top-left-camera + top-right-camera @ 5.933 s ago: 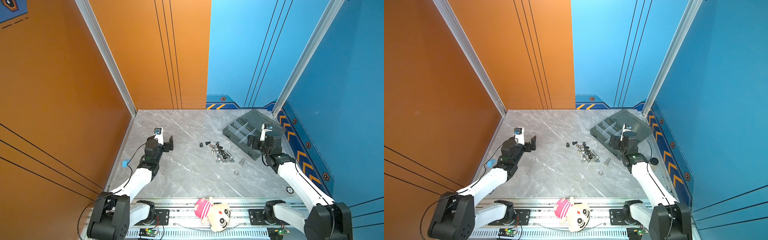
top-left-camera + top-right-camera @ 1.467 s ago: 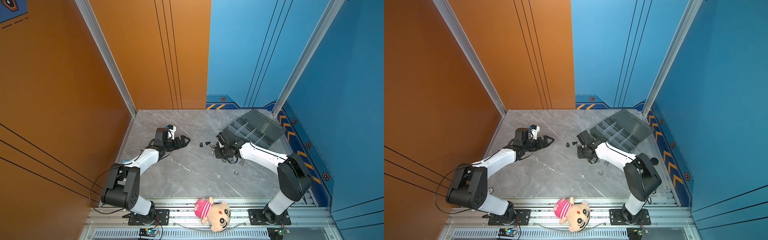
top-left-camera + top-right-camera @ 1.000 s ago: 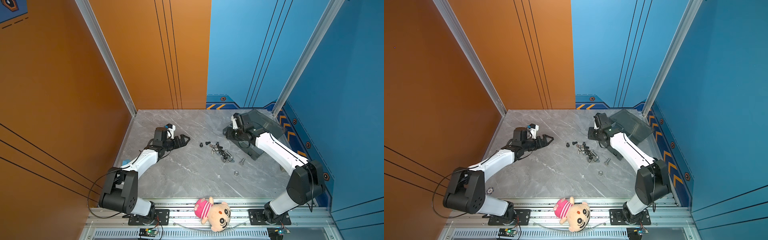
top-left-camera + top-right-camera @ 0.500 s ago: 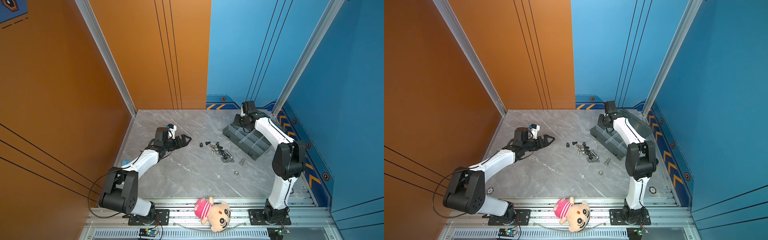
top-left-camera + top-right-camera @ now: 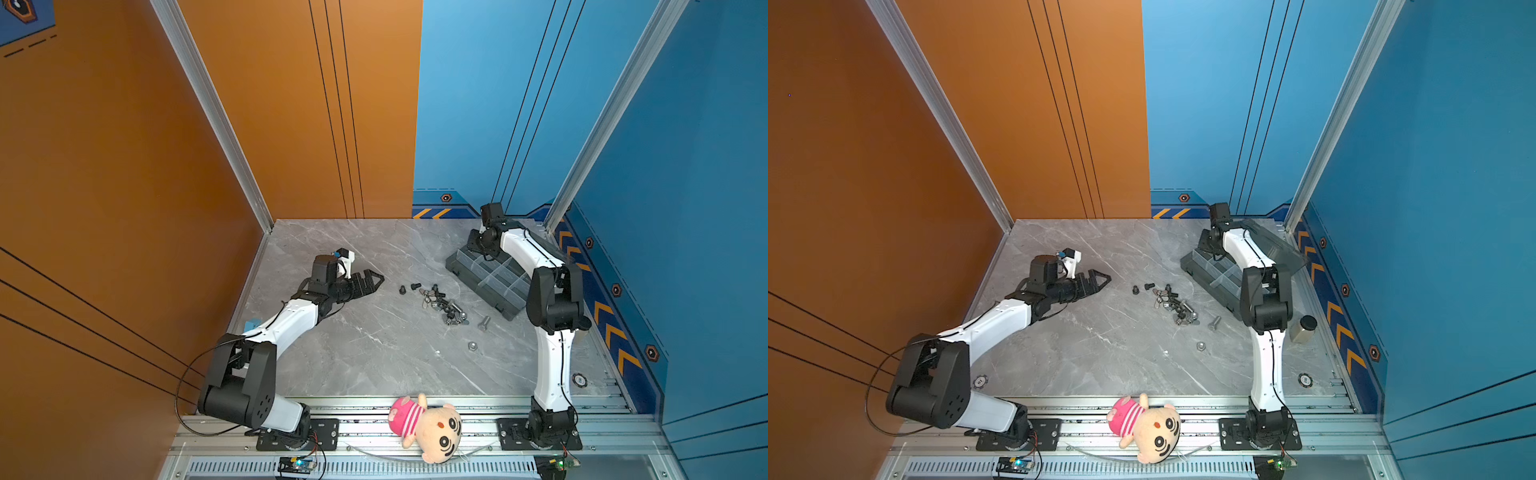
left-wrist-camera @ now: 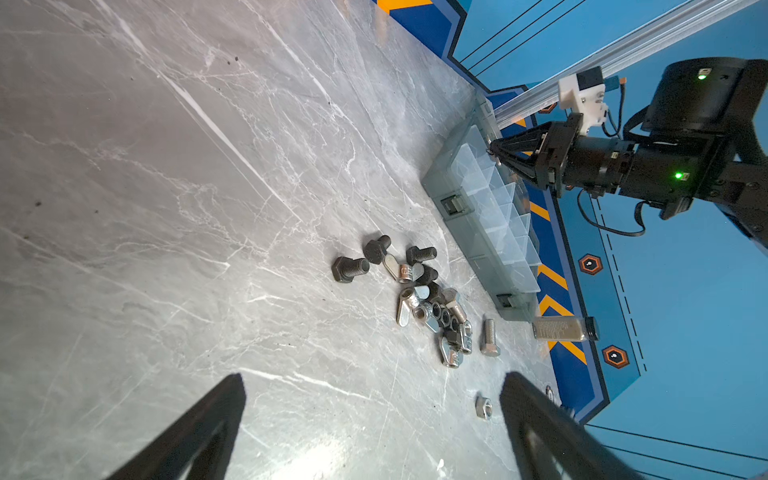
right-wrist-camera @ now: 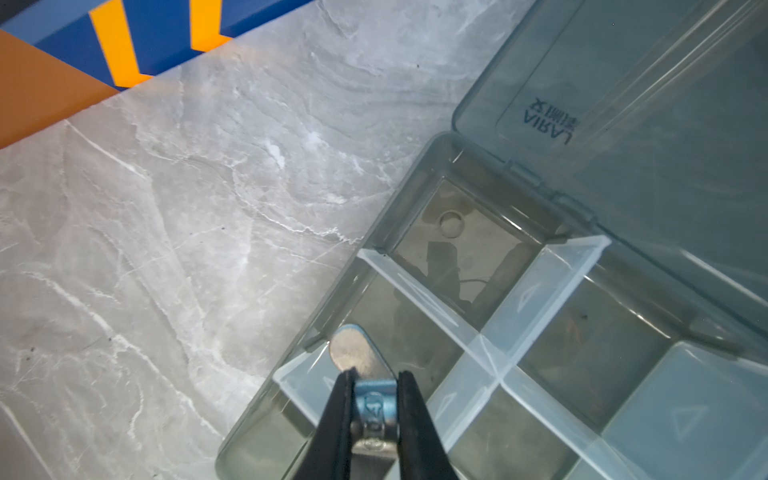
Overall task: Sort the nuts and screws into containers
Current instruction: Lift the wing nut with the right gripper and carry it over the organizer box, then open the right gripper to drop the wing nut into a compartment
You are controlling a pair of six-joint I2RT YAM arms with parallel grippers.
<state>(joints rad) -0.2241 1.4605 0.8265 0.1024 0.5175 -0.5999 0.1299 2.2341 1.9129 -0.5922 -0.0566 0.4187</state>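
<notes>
– Anything at the organizer box [image 7: 374,232]?
– Right claw [image 7: 376,374] clenched on a silver nut [image 7: 353,349], lower middle of its wrist view, above an end compartment.
– Left claw [image 6: 374,378]?
– Spread; screws [image 6: 349,268] heaped on the surface [image 6: 166,208].

**Q:** Where is the loose hardware shown?

**A:** Screws [image 5: 1136,289] and nuts [image 5: 1201,345] are scattered on the table [image 5: 1100,353], between the left gripper [image 5: 1105,278] and the organizer box [image 5: 1208,286]. The right gripper [image 5: 1205,249] is positioned over its far end.
</notes>
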